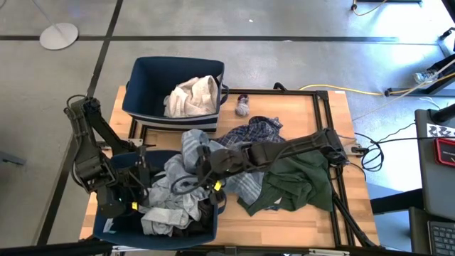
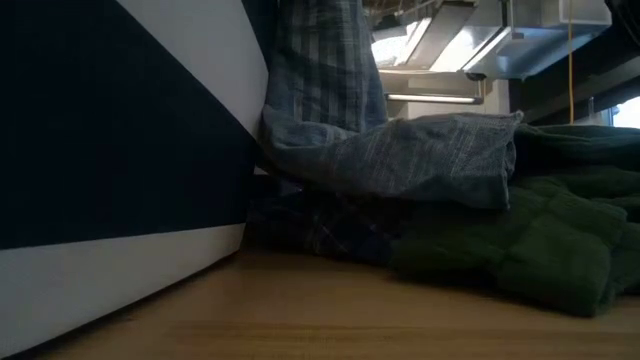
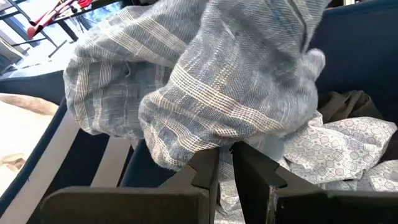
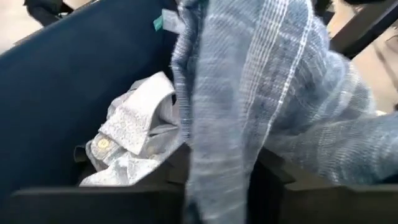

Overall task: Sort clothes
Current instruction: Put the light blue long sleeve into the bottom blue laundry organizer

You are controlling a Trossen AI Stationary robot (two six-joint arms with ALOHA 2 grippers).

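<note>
A grey-blue striped garment (image 1: 190,151) is bunched over the near navy bin (image 1: 117,222); its other part (image 2: 400,155) lies on the table over the blue plaid piece (image 1: 257,131) and the dark green garment (image 1: 295,181). My left gripper (image 3: 227,163) is over the bin, shut on the striped cloth. My right gripper (image 4: 217,180) reaches in from the right (image 1: 206,171), its fingers apart with striped cloth between them. A small sock (image 1: 242,105) lies beside the far bin (image 1: 142,75), which holds white clothes (image 1: 192,96). My left gripper pinches a bunched fold of the striped garment (image 3: 205,146) between its two fingertips, coming slantwise downward from the table's left. The cloth billows up beyond the fingers, over the bin. My right gripper has a strip of the striped cloth (image 4: 214,155) running down between its parted fingers; whether the pads touch it is hidden by the cloth.
A light patterned shirt (image 4: 134,134) and other pale clothes (image 1: 167,213) lie in the near bin. The bin's navy and white wall (image 2: 120,150) stands close by the table's near edge. Bare wood (image 1: 284,224) shows in front of the green garment.
</note>
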